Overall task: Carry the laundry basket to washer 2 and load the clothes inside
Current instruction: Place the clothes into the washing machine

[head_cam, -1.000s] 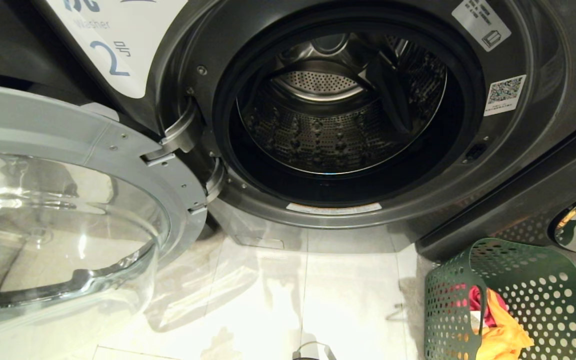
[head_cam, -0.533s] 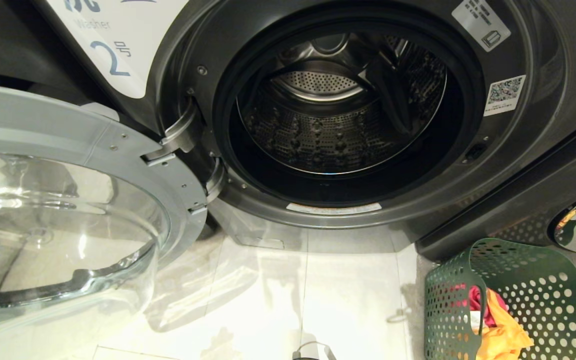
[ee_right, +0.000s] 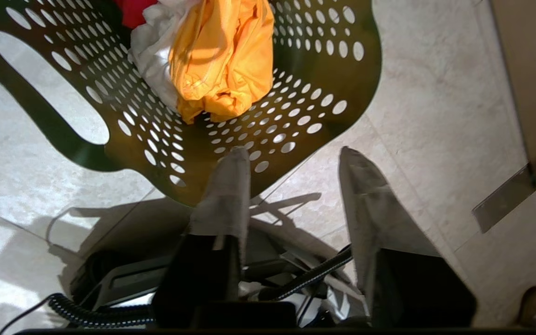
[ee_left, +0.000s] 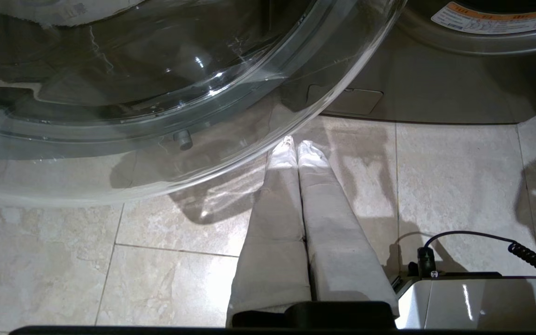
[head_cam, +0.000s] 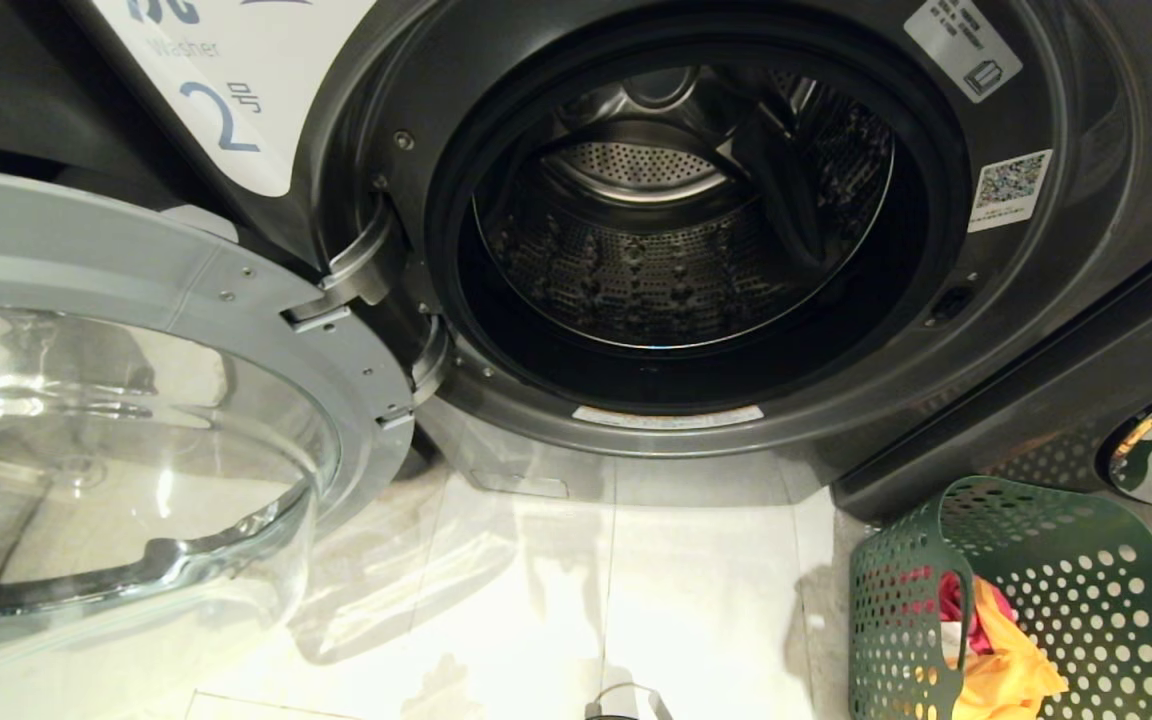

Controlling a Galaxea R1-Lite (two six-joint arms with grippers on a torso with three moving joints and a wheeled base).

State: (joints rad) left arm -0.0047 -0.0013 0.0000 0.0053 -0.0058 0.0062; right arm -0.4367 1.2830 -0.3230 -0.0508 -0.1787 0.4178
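Head view: washer 2 [head_cam: 1086, 330] stands with its door [head_cam: 136, 300] swung fully open to the robot's left, exposing the bare drum [head_cam: 676, 250]. The laundry basket [head_cam: 1026, 590] sits on the tiled floor [head_cam: 556, 600] to the robot's right, just in front of the neighbouring unit. The clothes [head_cam: 1001, 660] lie inside it: yellow-orange on top, red behind. Compared with the frames of a second ago, washer, door and basket hold the same positions. One change: the shadow on the floor just left of the basket has grown darker and broader. Neither arm appears here.

Left wrist view: the left gripper [ee_left: 296, 149] hangs low over the floor beside the door's glass bowl [ee_left: 165, 79], fingers pressed together, gripping nothing.

Right wrist view: the right gripper [ee_right: 296, 156] hovers above the basket's near rim [ee_right: 268, 153]. Its fingers [ee_right: 231, 186] stand apart, holding nothing. The yellow-orange garment [ee_right: 221, 60] lies over a white one [ee_right: 154, 60], with a red one [ee_right: 133, 9] beyond.
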